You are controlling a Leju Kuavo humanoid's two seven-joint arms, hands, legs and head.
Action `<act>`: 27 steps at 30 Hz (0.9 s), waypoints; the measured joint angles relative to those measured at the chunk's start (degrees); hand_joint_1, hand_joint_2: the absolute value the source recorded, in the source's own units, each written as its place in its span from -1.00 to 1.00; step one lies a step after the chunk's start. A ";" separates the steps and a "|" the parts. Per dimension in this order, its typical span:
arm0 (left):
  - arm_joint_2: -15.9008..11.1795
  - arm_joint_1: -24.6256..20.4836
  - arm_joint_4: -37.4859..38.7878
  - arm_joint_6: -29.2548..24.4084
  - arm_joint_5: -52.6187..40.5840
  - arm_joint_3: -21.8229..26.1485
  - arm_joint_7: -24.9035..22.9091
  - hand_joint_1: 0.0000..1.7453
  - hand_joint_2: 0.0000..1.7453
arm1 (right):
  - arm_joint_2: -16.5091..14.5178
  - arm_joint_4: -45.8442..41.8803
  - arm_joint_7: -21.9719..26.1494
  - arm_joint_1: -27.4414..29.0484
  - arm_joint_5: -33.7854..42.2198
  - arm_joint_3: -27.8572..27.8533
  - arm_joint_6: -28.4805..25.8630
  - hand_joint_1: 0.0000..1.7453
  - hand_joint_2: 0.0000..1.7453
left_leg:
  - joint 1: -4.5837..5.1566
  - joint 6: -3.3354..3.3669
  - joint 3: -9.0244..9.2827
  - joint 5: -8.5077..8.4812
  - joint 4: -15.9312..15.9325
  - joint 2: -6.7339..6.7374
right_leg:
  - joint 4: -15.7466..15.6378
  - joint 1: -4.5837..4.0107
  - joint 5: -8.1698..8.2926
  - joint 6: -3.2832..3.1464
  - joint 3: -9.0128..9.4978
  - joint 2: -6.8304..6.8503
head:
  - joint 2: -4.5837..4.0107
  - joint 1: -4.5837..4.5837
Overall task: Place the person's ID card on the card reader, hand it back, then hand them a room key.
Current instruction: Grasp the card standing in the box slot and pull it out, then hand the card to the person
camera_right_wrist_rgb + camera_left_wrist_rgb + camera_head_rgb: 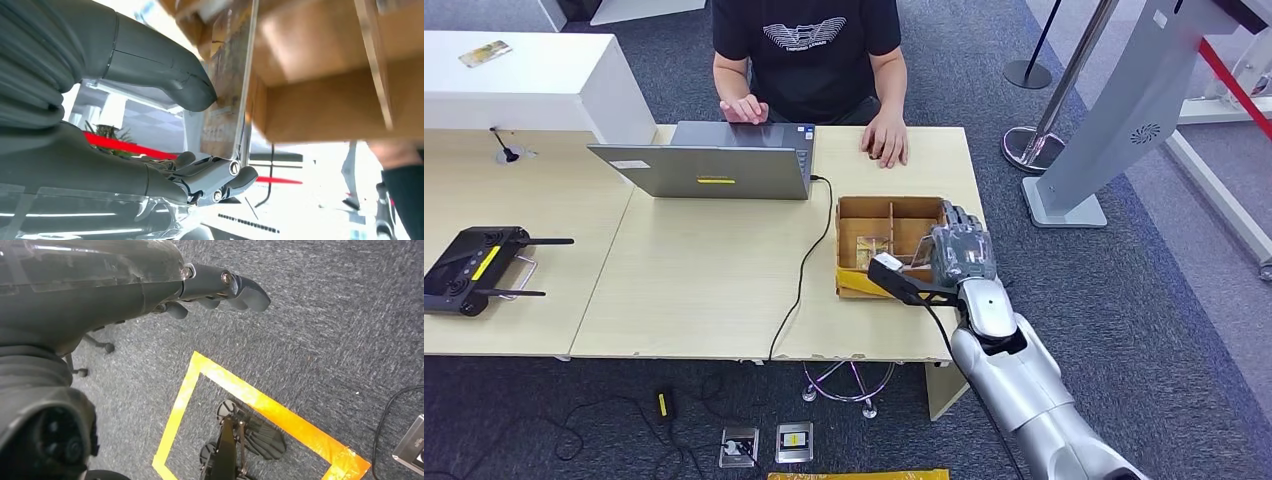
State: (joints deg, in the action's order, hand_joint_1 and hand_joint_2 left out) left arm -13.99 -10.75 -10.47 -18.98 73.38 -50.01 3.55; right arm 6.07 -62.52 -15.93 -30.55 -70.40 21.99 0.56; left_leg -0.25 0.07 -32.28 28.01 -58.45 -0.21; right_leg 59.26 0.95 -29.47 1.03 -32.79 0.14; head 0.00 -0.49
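A black remote controller (479, 270) with two antennas is seen far left of the wooden tray (852, 208), on the pale desk (694, 300). Nearer to the tray, an open grey laptop (709, 160) is placed, with its black cable (809, 250) running down past the left wall of the tray. A person's hand (886, 138) is rested on the desk just behind the tray. The tray is divided into compartments, and a few cards (871, 247) are laid in the front left one. The right hand (962, 252) is held over the front right part of the tray.

In the right wrist view a thin, clear-edged room key card (227, 95) with a brownish print is pinched upright between the thumb (165, 65) and the fingers (215, 175) of the right hand, beside the tray wall. In the left wrist view the left hand (220, 290) is seen hanging over grey carpet (325, 315) with orange tape (260, 402), its fingers stretched out and holding nothing.
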 joint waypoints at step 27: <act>-0.76 0.05 0.00 2.79 -2.49 -0.22 1.73 -1.00 -1.00 | -5.94 6.43 4.13 -14.63 -0.70 -1.01 -7.96 1.00 1.00 | -0.02 -0.05 -0.04 -0.04 0.00 -0.02 | 0.02 -0.02 0.05 -0.07 -0.01 0.02 | 0.00 0.01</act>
State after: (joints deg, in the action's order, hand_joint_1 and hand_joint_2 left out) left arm -14.75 -10.69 -10.47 -16.20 70.89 -50.23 5.28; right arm 0.13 -56.09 -11.80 -45.18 -71.10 20.98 -7.40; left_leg -0.27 0.02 -32.32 27.97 -58.45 -0.23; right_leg 59.28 0.92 -29.43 0.95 -32.80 0.16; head 0.00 -0.48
